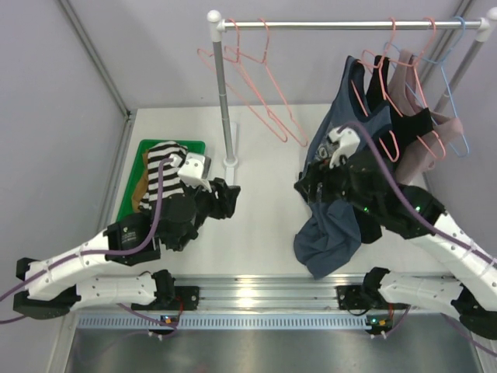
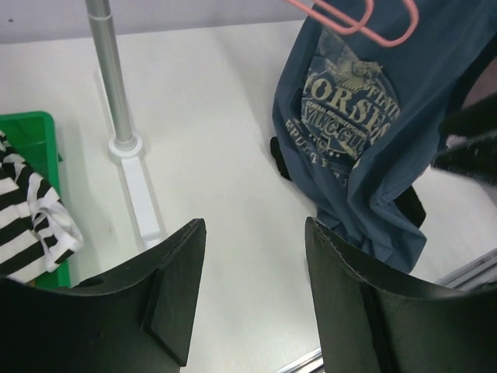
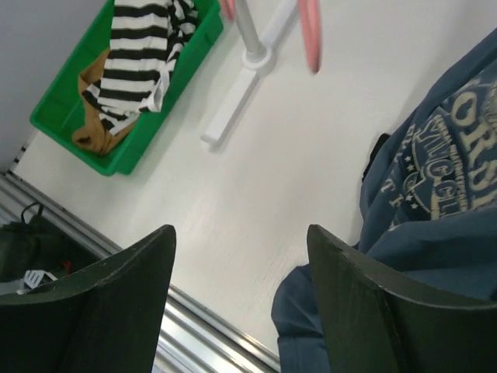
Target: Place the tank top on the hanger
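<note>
The slate-blue tank top [image 1: 342, 116] with a pale printed front hangs from the right part of the rail, and its lower end lies bunched on the table [image 1: 326, 237]. A salmon-pink hanger [image 1: 378, 124] shows at its top. In the left wrist view the top [image 2: 349, 116] hangs below a pink hanger loop [image 2: 365, 19]. My right gripper [image 1: 309, 185] is open and empty just left of the fabric; the top fills the right of its view [image 3: 443, 179]. My left gripper [image 1: 227, 198] is open and empty over bare table, apart from the top.
A green bin [image 1: 144, 155] with a striped garment [image 1: 165, 175] stands at the left. The rack post [image 1: 224, 101] and its base [image 1: 231, 165] stand in the middle. Two spare pink hangers [image 1: 260, 85] hang left. Black [image 1: 400, 101] and mauve [image 1: 431, 144] tops and a light-blue hanger [image 1: 460, 124] hang right.
</note>
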`<state>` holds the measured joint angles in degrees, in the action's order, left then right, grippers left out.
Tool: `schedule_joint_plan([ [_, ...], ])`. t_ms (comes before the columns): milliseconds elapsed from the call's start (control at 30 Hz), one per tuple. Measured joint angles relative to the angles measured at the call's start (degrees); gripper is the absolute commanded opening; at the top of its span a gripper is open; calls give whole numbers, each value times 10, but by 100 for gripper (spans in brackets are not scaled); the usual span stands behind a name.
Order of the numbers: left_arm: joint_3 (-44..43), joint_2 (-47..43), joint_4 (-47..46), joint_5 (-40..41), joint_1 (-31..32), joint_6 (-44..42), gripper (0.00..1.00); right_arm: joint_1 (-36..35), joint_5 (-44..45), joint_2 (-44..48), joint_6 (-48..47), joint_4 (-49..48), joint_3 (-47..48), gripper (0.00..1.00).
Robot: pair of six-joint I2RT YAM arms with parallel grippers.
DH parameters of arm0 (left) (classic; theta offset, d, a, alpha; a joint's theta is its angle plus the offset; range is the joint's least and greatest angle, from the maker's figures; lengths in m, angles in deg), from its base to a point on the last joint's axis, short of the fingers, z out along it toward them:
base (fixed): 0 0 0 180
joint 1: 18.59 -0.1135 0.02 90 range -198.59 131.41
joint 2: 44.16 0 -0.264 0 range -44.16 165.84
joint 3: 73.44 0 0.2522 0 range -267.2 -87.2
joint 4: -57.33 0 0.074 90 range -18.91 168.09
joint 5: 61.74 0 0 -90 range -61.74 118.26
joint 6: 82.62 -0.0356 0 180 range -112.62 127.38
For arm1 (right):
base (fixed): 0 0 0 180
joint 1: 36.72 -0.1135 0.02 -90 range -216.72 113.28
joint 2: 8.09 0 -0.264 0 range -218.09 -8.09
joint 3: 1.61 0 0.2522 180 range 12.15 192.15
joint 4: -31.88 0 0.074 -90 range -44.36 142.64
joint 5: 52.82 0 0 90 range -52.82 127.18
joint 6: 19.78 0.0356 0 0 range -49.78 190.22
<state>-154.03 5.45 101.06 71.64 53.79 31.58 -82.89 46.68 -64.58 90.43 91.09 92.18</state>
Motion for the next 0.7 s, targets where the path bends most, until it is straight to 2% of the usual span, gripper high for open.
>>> schedule_joint_plan([
  [200, 33, -2, 41, 32, 0, 46, 59, -109, 77, 66, 65, -66, -204, 68],
  [367, 85, -18, 66, 42, 0, 92, 59, -131, 88, 132, 111, -128, -331, 70],
  [700, 131, -19, 106, 43, 0, 164, 59, -132, 108, 167, 118, -173, -384, 75],
])
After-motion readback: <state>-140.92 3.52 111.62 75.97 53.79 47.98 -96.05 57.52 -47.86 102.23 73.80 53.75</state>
